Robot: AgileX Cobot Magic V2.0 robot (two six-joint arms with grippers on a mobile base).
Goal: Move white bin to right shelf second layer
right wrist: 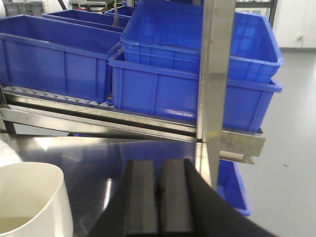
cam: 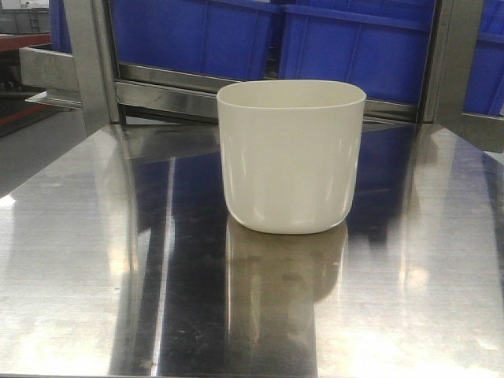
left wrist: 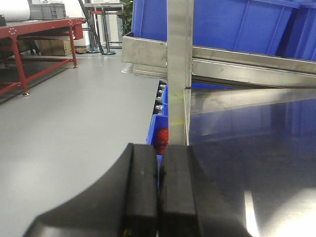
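The bin (cam: 291, 157) is sitting upright on the steel table (cam: 87, 283) with nothing touching it, so I'd call this the very start: reach-and-grab hasn't begun. Behind the bin are the blue crates (cam: 197, 35) on the rack. The roller level (right wrist: 47, 94) they sit on shows in the right wrist view, with its front rail (right wrist: 98, 116) running just behind the bin.

Claws: the left gripper (left wrist: 158, 192) has its pads pressed flat together with nothing between them. It's off to the bin's left by the table corner, and the bin isn't even in that view. The right gripper (right wrist: 159, 197) is the same, squeezed closed and empty, just to the right of the bin, whose rim pokes into the lower left of that view.

My guess at what's next: a claw has to spread wide before it goes near the bin. The walls are smooth, glossy and tapered with no handles, so pinching over the rim looks like a safer bet than squeezing the sides. Then it's up over the rail and onto the rollers — can't tell from here where there's a free gap among the crates to the right of the bin.
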